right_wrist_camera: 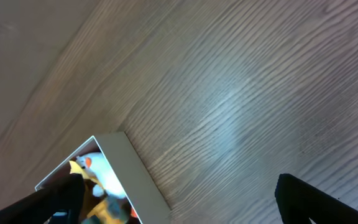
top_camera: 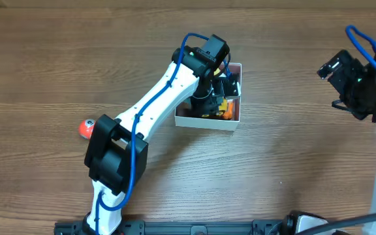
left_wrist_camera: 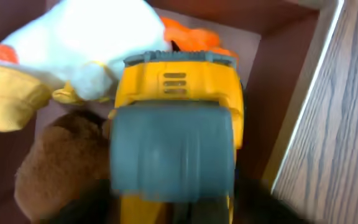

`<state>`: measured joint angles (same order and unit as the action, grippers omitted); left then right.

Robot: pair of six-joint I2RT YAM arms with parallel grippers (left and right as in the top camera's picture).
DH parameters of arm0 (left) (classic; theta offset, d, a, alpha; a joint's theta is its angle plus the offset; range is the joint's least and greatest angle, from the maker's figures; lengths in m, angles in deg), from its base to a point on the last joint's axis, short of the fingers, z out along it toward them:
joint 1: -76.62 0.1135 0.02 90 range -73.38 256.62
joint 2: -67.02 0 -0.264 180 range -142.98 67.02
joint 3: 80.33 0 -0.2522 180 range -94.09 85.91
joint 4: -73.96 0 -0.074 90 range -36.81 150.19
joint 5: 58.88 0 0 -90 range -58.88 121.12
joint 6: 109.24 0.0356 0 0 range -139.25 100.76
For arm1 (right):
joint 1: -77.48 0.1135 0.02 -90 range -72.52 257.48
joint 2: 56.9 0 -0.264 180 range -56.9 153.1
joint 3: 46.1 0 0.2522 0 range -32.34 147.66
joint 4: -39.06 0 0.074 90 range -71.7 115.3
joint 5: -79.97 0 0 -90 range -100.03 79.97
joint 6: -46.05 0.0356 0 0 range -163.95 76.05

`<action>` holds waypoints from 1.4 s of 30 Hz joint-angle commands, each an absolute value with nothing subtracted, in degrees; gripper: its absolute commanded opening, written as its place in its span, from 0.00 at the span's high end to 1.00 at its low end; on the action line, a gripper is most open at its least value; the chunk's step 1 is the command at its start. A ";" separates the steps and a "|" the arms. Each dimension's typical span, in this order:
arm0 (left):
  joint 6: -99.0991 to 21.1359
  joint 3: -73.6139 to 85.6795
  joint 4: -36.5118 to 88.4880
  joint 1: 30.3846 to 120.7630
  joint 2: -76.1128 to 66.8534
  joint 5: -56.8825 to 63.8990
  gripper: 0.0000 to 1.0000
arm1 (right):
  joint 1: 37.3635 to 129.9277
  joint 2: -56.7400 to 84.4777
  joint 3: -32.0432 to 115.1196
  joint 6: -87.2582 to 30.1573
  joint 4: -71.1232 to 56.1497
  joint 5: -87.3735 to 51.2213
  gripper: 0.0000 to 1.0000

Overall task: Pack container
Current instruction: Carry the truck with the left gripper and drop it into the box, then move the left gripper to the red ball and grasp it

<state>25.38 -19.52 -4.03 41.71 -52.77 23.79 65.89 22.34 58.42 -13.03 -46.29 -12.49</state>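
Observation:
The container (top_camera: 207, 121), a white box with a dusty pink inside (left_wrist_camera: 272, 106), stands at the table's middle. My left gripper (top_camera: 214, 96) reaches down into it. In the left wrist view its dark fingers (left_wrist_camera: 173, 208) hug both sides of a yellow toy roller (left_wrist_camera: 176, 87) with a grey drum. A white plush duck (left_wrist_camera: 98, 43), a brown plush (left_wrist_camera: 55, 168) and an orange toy (left_wrist_camera: 194, 37) lie in the box beside it. My right gripper (top_camera: 337, 70) hangs open and empty at the far right (right_wrist_camera: 179, 205); the box corner (right_wrist_camera: 135, 180) shows in its view.
A small orange ball toy (top_camera: 85, 127) with an eye lies on the wooden table (top_camera: 286, 150) left of the left arm. The arm bases stand at the front edge.

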 commanded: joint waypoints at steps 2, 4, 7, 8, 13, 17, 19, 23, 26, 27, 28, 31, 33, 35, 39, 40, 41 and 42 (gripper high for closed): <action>16.85 -28.37 -11.31 41.12 -51.20 27.11 0.00 | 65.73 21.57 59.23 -12.88 -46.29 -12.75 0.00; 13.09 -35.19 -17.02 41.97 -51.20 27.07 0.00 | 65.73 21.57 59.23 -12.88 -46.27 -12.75 0.00; 7.67 -47.84 -30.22 44.42 -51.11 29.93 0.00 | 65.73 21.57 59.23 -12.90 -46.45 -12.75 0.00; 5.22 -51.28 -34.06 45.97 -51.00 31.42 0.00 | 65.73 21.57 59.23 -12.88 -46.47 -12.75 0.00; -6.14 -51.65 -36.62 58.75 -41.75 34.22 0.00 | 65.73 21.57 59.23 -12.90 -46.73 -12.73 0.00; -12.17 -45.51 -36.01 69.40 -25.34 34.48 0.00 | 65.73 21.57 59.23 -12.90 -48.46 -12.73 0.00; -18.25 -38.45 -33.80 76.04 -20.36 33.80 0.00 | 65.73 21.57 59.23 -12.90 -48.94 -12.73 0.00; -18.56 -11.85 -24.34 84.44 -20.14 28.10 0.00 | 65.73 21.60 59.23 -12.90 -49.44 -12.73 0.00; -21.75 5.22 -12.95 87.61 -23.22 28.32 0.00 | 65.73 21.60 59.23 -14.43 -50.16 -12.71 0.00; -22.18 9.01 -9.63 88.68 -24.73 28.77 0.00 | 65.73 21.60 59.23 -14.43 -50.21 -12.71 0.00; -22.21 11.52 -7.53 89.55 -26.13 28.69 0.00 | 65.73 21.60 59.23 -14.41 -50.12 -12.71 0.00; -22.27 16.24 -3.29 91.28 -31.22 28.32 0.01 | 65.73 21.60 59.23 -14.39 -49.94 -12.73 0.00; -22.93 17.18 -1.45 91.28 -33.93 28.53 0.02 | 65.73 21.60 59.23 -14.39 -49.92 -12.71 0.00; -23.12 17.42 1.15 91.28 -35.92 29.34 0.04 | 65.73 21.60 59.23 -14.39 -49.79 -12.71 0.00; -23.15 17.42 5.45 91.19 -39.87 30.04 0.12 | 65.73 21.60 59.23 -14.39 -49.66 -12.71 0.00; -23.15 17.42 5.96 91.23 -40.60 30.06 0.20 | 65.73 21.60 59.23 -14.39 -49.62 -12.71 0.00; -23.12 17.42 6.28 91.23 -40.79 30.11 0.28 | 65.73 21.60 59.23 -14.39 -49.59 -12.69 0.00; -23.12 17.42 6.59 91.23 -40.79 30.09 0.38 | 65.73 21.60 59.23 -14.39 -49.57 -12.67 0.00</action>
<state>-22.60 17.31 6.00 91.02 -39.81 29.82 65.89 22.34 58.40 -14.02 -49.92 -12.78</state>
